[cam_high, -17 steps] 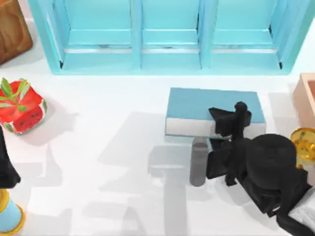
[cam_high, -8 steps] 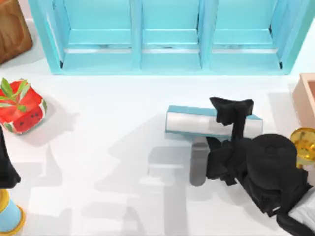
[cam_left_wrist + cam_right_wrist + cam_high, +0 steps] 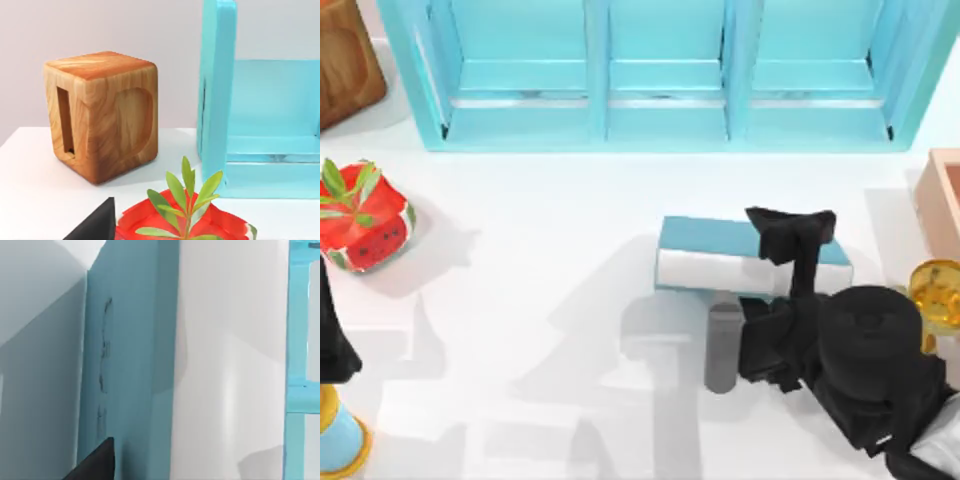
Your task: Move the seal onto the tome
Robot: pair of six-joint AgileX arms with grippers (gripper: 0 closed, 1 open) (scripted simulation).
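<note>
The tome (image 3: 710,238), a thick teal-blue book with white page edges, sits right of the table's middle. It is tipped, so its page edges (image 3: 720,270) face upward. My right gripper (image 3: 790,238) is shut on its right part, one finger over the cover. In the right wrist view the teal cover (image 3: 125,365) and white pages (image 3: 230,340) lie close, with one dark fingertip (image 3: 95,462) at the edge. The seal is out of view. My left arm (image 3: 332,345) is parked at the table's left edge, with one of its fingertips (image 3: 95,225) visible and the gripper open.
A light-blue shelf unit (image 3: 660,70) spans the back. A wooden block (image 3: 345,60) stands at the back left, with a red leafy pot (image 3: 360,215) in front of it. A gold trophy (image 3: 935,290) and a tan box (image 3: 942,195) are at the right edge.
The tome was less tipped one second ago. The right gripper has tipped it up so its page edges face upward, and it has eased back slightly since half a second ago.
</note>
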